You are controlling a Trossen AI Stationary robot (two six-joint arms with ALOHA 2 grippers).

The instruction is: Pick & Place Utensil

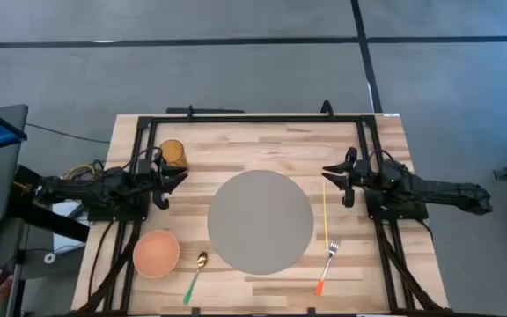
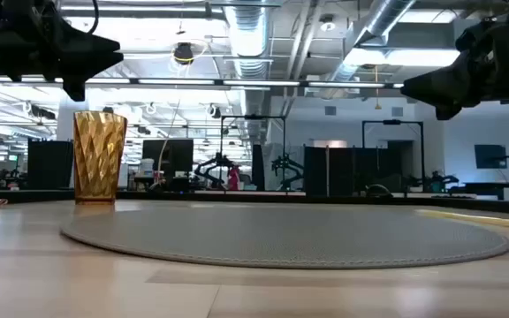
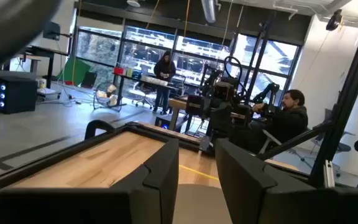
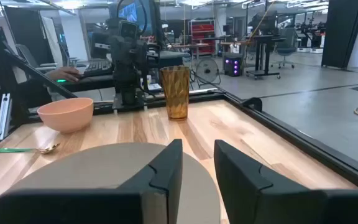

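Note:
On the wooden table, near its front edge, lie a spoon (image 1: 194, 276) with a gold bowl and green handle, and a silver fork (image 1: 326, 267) with an orange handle. The spoon (image 4: 27, 149) also shows in the right wrist view. A thin yellow stick (image 1: 325, 216) lies beside the round grey mat (image 1: 260, 220). My left gripper (image 1: 172, 181) hovers open above the table, left of the mat and near the amber cup (image 1: 172, 152). My right gripper (image 1: 334, 180) hovers open at the mat's right edge, above the stick's far end. Neither holds anything.
A pink bowl (image 1: 156, 253) stands at the front left, next to the spoon. The amber cup (image 2: 98, 157) stands upright at the far left. A black frame (image 1: 253, 117) runs along the table's far edge and sides. People (image 3: 291, 118) are in the room beyond.

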